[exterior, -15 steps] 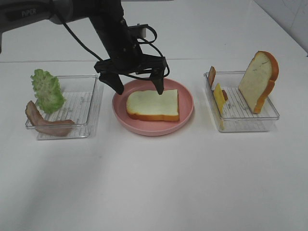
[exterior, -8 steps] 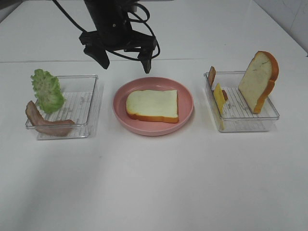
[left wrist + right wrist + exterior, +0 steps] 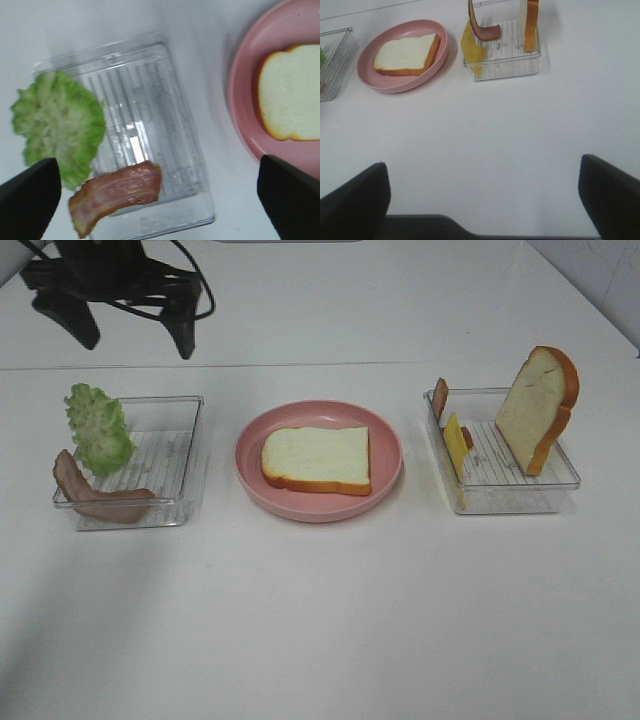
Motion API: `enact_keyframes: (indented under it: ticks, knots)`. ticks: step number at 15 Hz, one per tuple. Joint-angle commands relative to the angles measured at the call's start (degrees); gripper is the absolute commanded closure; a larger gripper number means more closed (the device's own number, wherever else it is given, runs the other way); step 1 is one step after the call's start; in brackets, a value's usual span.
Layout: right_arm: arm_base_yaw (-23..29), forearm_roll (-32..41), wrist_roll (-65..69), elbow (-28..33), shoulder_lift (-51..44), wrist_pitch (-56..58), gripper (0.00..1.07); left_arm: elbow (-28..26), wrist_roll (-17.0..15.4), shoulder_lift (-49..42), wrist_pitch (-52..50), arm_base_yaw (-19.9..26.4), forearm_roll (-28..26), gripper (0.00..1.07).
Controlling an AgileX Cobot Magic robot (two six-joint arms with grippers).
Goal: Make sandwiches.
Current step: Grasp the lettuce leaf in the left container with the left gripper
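A white bread slice (image 3: 316,458) with an orange-brown crust lies flat on the round pink plate (image 3: 385,485). Ruffled green lettuce (image 3: 98,428) and a bacon strip (image 3: 100,498) rest in the left clear tray (image 3: 175,455). My left gripper (image 3: 133,332) hangs open and empty high above that tray's far side. In the left wrist view the lettuce (image 3: 57,125) and bacon (image 3: 117,192) lie between the spread fingers (image 3: 27,200). The right tray (image 3: 515,485) holds an upright bread slice (image 3: 538,408), yellow cheese (image 3: 456,445) and a bacon piece (image 3: 440,398). My right gripper (image 3: 480,200) is open over bare table.
The right wrist view shows the plate (image 3: 385,82) with the bread (image 3: 405,52) and the right tray (image 3: 505,60) far ahead of the fingers (image 3: 610,195). White table surface lies in front of the trays and plate.
My left gripper rose from just above the bread on the plate and moved left, now above the left tray, still open and empty. The bread stays on the plate.
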Motion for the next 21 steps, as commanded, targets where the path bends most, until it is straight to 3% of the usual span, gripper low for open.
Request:
enact_keyframes:
  ticks: [1,7,12,17,20,21]
  knots:
    - [-0.2,0.0,0.3,-0.2,-1.9,-0.4,0.09,0.7,1.9,-1.3,5.7,5.0,0.0,0.07]
    - [-0.2,0.0,0.3,-0.2,-1.9,-0.4,0.09,0.7,4.0,0.6,5.6,13.0,-0.7,0.07]
    - [-0.2,0.0,0.3,-0.2,-1.9,-0.4,0.09,0.7,5.2,6.4,1.6,13.3,-5.3,0.07]
    - [-0.2,0.0,0.3,-0.2,-1.9,-0.4,0.09,0.7,5.4,9.9,0.7,12.1,-4.6,0.09]
    - [-0.2,0.0,0.3,-0.2,-1.9,-0.4,0.09,0.7,5.2,11.2,0.9,12.0,-3.1,0.18]
    - [-0.2,0.0,0.3,-0.2,-1.9,-0.4,0.09,0.7,5.2,11.3,-0.1,12.0,-2.9,0.27]
